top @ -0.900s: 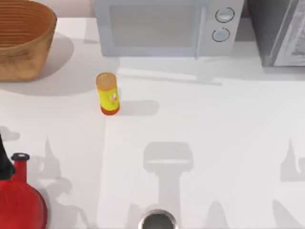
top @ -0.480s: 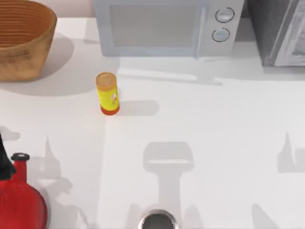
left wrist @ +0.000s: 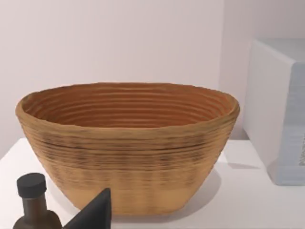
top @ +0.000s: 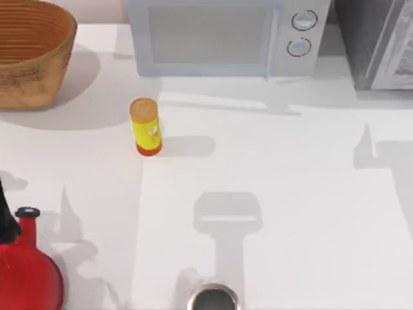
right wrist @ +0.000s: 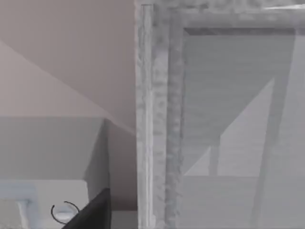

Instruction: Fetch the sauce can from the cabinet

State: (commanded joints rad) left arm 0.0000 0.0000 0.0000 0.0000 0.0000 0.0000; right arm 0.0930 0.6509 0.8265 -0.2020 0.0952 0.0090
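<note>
I could not tell whether the right gripper point(right wrist: 90, 212) was open or closed. Its shadow point(top: 366, 145) had advanced toward the cabinet point(top: 369, 45), so the approach was under way. I judged the sauce can to be in plain view on the counter. The left gripper point(left wrist: 95, 212) was parked far left of the cabinet.

text: we read none | yellow cylinder point(top: 146, 126), left of centre in the top view: small label mark, unreadable | microwave point(top: 222, 35), top centre: knobs unmarked

One dark right gripper fingertip point(right wrist: 93, 212) shows, raised facing the back wall.
</note>
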